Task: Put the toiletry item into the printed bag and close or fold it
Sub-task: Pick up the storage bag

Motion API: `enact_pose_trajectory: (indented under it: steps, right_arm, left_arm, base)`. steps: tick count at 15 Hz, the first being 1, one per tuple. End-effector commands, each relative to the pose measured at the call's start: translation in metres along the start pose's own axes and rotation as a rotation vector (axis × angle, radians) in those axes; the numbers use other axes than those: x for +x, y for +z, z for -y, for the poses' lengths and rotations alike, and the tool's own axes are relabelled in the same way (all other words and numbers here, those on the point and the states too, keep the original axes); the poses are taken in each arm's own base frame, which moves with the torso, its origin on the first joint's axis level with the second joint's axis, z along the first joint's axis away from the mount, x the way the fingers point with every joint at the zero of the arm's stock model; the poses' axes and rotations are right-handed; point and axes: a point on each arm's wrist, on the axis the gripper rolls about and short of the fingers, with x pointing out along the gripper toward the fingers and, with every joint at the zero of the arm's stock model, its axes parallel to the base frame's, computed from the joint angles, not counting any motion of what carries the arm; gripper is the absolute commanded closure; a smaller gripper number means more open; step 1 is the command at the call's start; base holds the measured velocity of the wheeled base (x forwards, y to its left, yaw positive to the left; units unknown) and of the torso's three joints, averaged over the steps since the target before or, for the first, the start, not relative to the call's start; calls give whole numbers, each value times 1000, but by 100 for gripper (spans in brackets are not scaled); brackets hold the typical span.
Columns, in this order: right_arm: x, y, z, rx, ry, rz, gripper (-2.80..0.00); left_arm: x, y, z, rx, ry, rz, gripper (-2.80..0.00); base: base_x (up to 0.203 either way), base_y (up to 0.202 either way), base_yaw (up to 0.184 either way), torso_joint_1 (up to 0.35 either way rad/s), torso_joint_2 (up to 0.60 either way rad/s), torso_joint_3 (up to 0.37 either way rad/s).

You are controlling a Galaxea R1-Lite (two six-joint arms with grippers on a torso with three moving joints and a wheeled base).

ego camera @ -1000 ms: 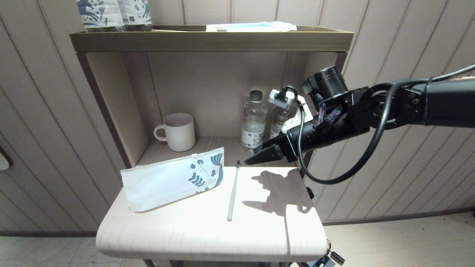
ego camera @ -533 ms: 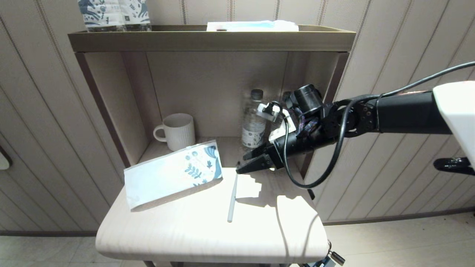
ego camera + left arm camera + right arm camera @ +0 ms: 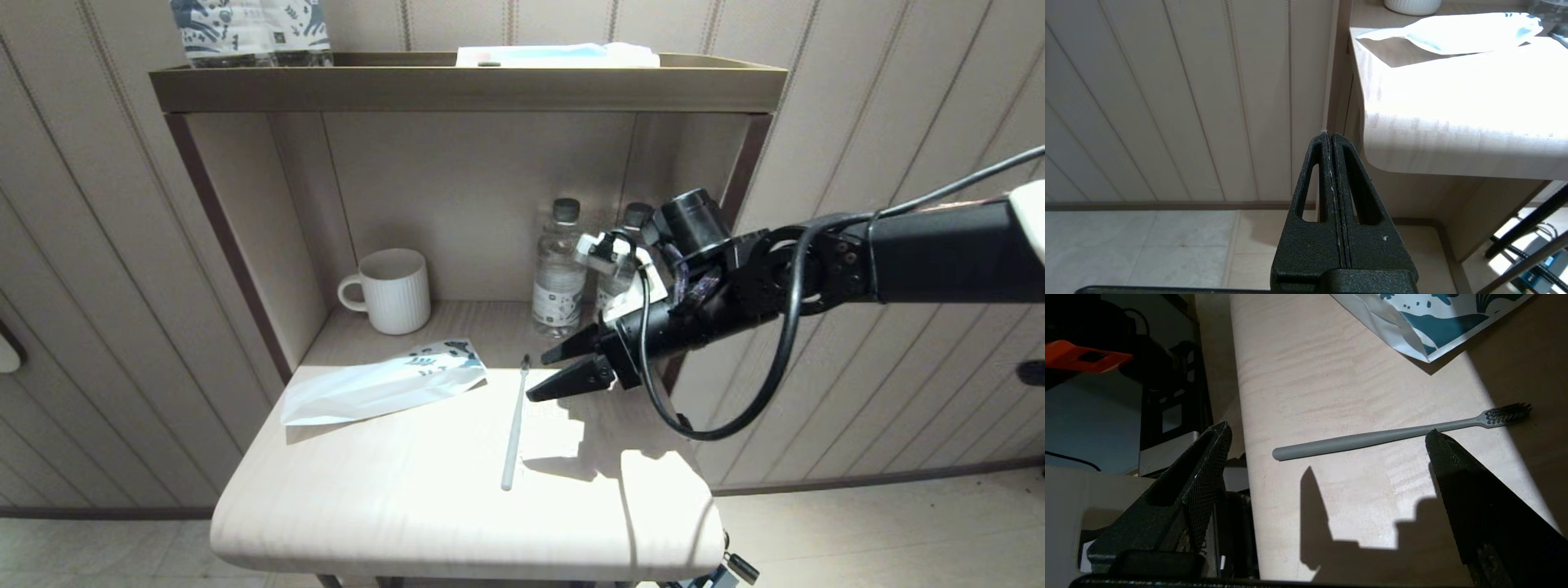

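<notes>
The toiletry item, a thin pale grey toothbrush (image 3: 514, 425), lies on the pale wooden table (image 3: 457, 523) with its dark bristle head towards the shelf. The printed bag (image 3: 384, 384) lies low on the table to its left, blue print at its right end. My right gripper (image 3: 539, 378) hangs open just right of the brush's head end, nothing between its fingers. In the right wrist view the toothbrush (image 3: 1380, 437) runs across just beyond the open right gripper (image 3: 1327, 428), with the bag's corner (image 3: 1433, 322) farther off. My left gripper (image 3: 1329, 134) is shut, empty, beside the table's left edge.
A white ribbed mug (image 3: 394, 290) and two water bottles (image 3: 559, 269) stand in the shelf niche behind the table. Blue-and-white printed packs (image 3: 249, 28) and a flat packet (image 3: 555, 55) sit on the top shelf. The right arm's cable loops over the table's right side.
The bag has dropped from leaning upright to lying low on the table. My right gripper has come lower and nearer the toothbrush's head end and has opened wider.
</notes>
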Motion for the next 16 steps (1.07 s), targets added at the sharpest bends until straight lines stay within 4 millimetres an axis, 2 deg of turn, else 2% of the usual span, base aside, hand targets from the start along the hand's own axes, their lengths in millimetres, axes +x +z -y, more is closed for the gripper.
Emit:
enact_pose_trajectory:
  steps: [1, 3, 4, 7, 14, 15, 16]
  right_arm:
    - [-16, 6, -25, -41, 3, 26, -280]
    - [-25, 6, -40, -57, 5, 37, -280]
    - [-23, 5, -45, -49, 16, 31, -280]
    - [-20, 0, -55, -39, 11, 8, -280]
    - [-35, -5, -75, -32, -25, 4, -280]
    - [-37, -5, -76, -30, -40, 1, -280]
    - [-38, -5, -77, -25, -54, -2, -280]
  left_arm:
    - [0, 0, 0, -1, 1, 0, 0]
    - [0, 0, 0, -1, 1, 0, 0]
    - [0, 0, 0, -1, 1, 0, 0]
    - [0, 0, 0, -1, 1, 0, 0]
    - [-1, 1, 0, 6, 9, -18, 0]
    - [-3, 10, 0, 10, 15, -5, 0]
    - [-7, 30, 0, 6, 21, 18, 0]
  base:
    - [0, 0, 0, 0, 0, 0]
    - [0, 0, 0, 0, 0, 0]
    - [0, 0, 0, 0, 0, 0]
    - [0, 0, 0, 0, 0, 0]
    - [0, 0, 0, 0, 0, 0]
    - [0, 0, 0, 0, 0, 0]
    - [0, 0, 0, 0, 0, 0]
